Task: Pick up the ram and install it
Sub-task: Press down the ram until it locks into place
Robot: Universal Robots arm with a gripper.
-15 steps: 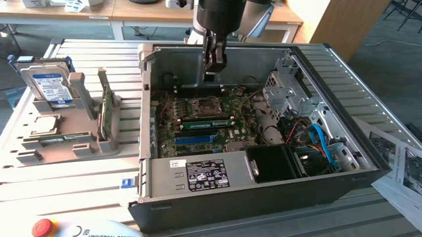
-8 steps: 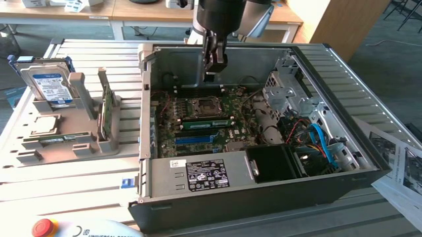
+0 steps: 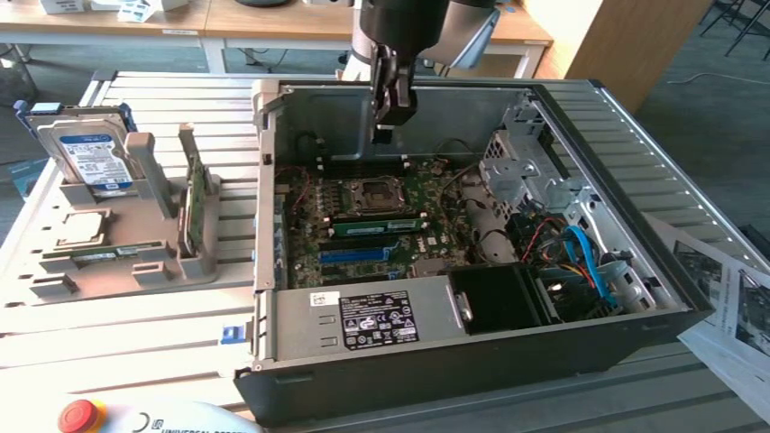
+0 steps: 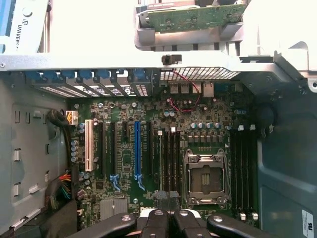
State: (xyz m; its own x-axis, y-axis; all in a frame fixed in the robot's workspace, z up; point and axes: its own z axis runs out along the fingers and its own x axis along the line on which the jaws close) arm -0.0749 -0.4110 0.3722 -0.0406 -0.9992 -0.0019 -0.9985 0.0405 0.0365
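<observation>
While hanging over the back of an open computer case (image 3: 481, 361) with jaws pressed together and empty, poised above the motherboard (image 3: 316, 257). Lower and nearer the case's front, green ram (image 3: 379, 225) apparently seated beside the processor socket (image 3: 367, 194), long axis across the exterior view.

Matt grey metal case (image 3: 673, 225) – glossy green motherboard (image 3: 361, 225) inside.

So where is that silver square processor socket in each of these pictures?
Exterior view: the CPU socket sits mid-motherboard inside the open case, directly under the gripper.
Wrist view: the CPU socket lies between two banks of black memory slots, near the gripper.
Shared landmark: the blue expansion slot.
</observation>
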